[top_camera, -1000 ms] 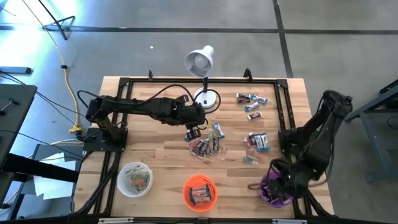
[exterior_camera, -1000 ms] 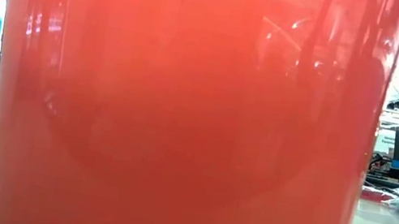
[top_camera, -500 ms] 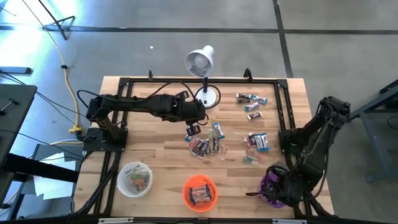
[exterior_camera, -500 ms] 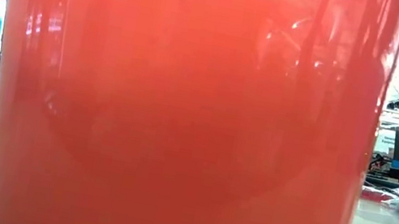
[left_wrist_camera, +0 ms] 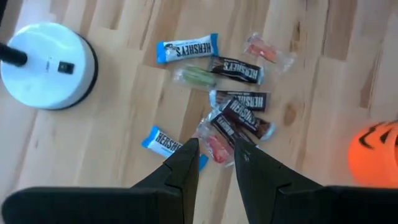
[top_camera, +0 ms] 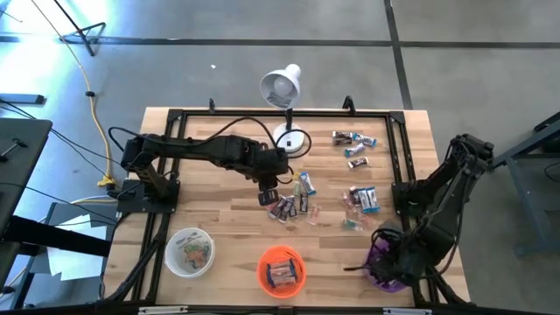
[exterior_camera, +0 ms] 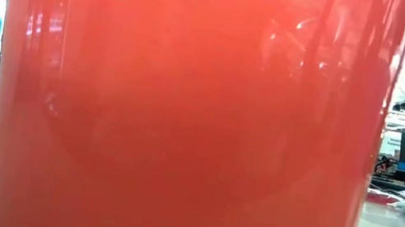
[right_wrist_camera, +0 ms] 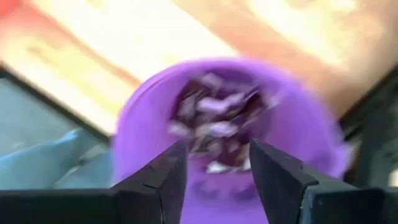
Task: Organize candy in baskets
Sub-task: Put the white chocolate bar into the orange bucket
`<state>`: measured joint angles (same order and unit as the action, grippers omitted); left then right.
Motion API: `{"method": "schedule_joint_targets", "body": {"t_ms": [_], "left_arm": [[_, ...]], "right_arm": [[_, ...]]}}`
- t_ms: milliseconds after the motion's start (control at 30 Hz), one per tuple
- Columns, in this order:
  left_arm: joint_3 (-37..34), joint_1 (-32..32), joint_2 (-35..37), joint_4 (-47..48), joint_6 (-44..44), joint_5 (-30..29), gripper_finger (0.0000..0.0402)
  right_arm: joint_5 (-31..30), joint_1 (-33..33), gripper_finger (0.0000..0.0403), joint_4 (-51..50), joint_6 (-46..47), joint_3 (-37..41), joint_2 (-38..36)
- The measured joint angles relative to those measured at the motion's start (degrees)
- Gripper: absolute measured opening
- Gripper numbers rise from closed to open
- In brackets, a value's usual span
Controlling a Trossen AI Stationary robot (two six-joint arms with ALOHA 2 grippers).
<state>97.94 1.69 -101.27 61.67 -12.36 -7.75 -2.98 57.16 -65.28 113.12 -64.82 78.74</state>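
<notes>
Hovering centre-frame over the candy pile (left_wrist_camera: 233, 115), left gripper (left_wrist_camera: 214, 152) had fingers apart w/ nothing between, so best drop straight onto one bar; right gripper (right_wrist_camera: 214, 155), jaws apart & empty, sat above purple basket (right_wrist_camera: 292, 124) lower right.

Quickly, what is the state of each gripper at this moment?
Left gripper: open, empty, above the loose candies.
Right gripper: open, empty, over the purple basket.
</notes>
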Motion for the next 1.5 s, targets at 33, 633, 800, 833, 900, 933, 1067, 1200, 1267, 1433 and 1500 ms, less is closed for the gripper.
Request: {"method": "schedule_joint_targets", "body": {"t_ms": [33,633,800,833,900,933,1067,1200,1267,1433,1500], "left_arm": [[-0.60,-0.01,0.01,-0.50,-1.17,0.00,0.0090],[-20.39,-0.26,-0.04,-14.66,-25.63,-0.35,0.0090],[-26.56,-0.63,-0.04,-17.56,-31.17,-0.33,0.0090],[-27.59,-0.79,-0.04,-18.14,-31.97,-0.37,0.0090],[-28.97,-1.19,-0.04,-19.62,-33.41,-0.42,0.0090],[-29.28,-1.42,-0.04,-20.14,-33.81,-0.43,0.0090],[-30.14,-2.34,-0.04,-23.66,-33.63,-0.48,0.0090],[-31.73,-3.27,-0.04,-26.05,-30.86,-0.26,0.0090],[-32.49,-3.74,-0.04,-26.15,-30.62,-0.11,0.0090],[-32.76,-5.11,-0.07,-26.35,-30.57,-0.24,0.0090],[-32.76,-5.56,-0.07,-26.79,-30.56,-0.24,0.0090]], "right_arm": [[0.00,-0.28,0.0161,-1.95,-1.15,0.00,0.00],[-12.36,-3.29,0.0140,-21.47,-12.94,0.00,-8.13],[-13.30,-3.29,0.0140,-24.69,-14.52,0.00,-10.62],[-13.31,-3.29,0.0140,-24.79,-15.13,0.00,-11.08],[-13.45,-3.76,0.0140,-24.74,-16.28,0.00,-11.87],[-13.43,-4.21,0.0140,-24.73,-16.63,0.00,-12.32],[-13.49,-6.10,0.0140,-24.78,-18.38,0.00,-13.72],[-13.06,-8.21,0.0140,-24.74,-19.96,0.00,-13.92],[-12.96,-8.89,0.0140,-24.44,-20.19,0.00,-13.92],[-12.85,-10.31,0.0140,-23.90,-20.21,0.00,-13.92],[-12.78,-11.03,0.0140,-23.84,-20.21,0.00,-13.92]]}}
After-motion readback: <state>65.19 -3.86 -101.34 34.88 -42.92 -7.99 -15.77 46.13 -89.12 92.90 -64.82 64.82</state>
